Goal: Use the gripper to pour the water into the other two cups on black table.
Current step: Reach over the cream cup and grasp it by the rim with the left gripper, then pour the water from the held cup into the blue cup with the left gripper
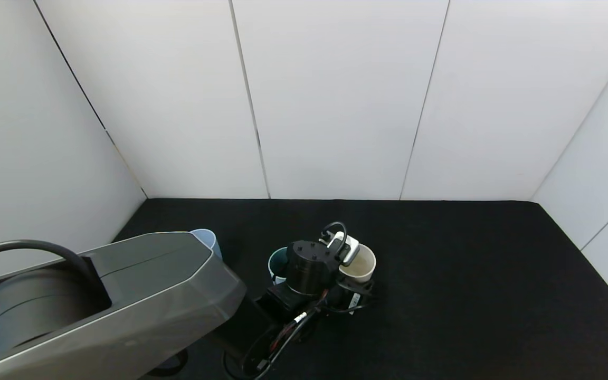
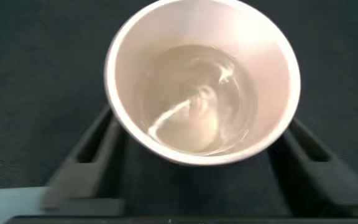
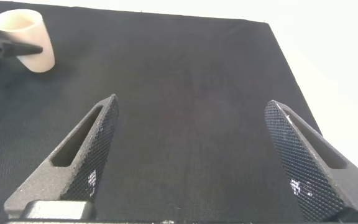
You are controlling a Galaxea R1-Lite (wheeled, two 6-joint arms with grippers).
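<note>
Your left gripper (image 1: 354,274) reaches out from the big grey arm (image 1: 124,301) at the near left and sits low over the middle of the black table (image 1: 467,274), its black cylindrical wrist pointing up toward the head camera with cables looping beneath it. It is closing on the cream-beige cup (image 1: 361,264) — in the left wrist view the two fingers (image 2: 86,155) sit to either side of the cup wall. The cup (image 2: 202,81) stands close to upright, mouth facing up, its long axis roughly vertical; you can see the water (image 2: 194,102) rippling as a clear sheen in the bottom. The teal-green cup (image 1: 277,264) stands just beside the gripper on its left, partly hidden by the wrist, and the blue cup (image 1: 206,240) stands farther left, half covered by the arm's grey shell. Your right gripper (image 3: 201,155) hangs well apart over bare black cloth, its two textured fingers (image 3: 82,155) spread wide with nothing between them — from there the cream cup (image 3: 25,38) shows far off, between the fingers of the other arm.
</note>
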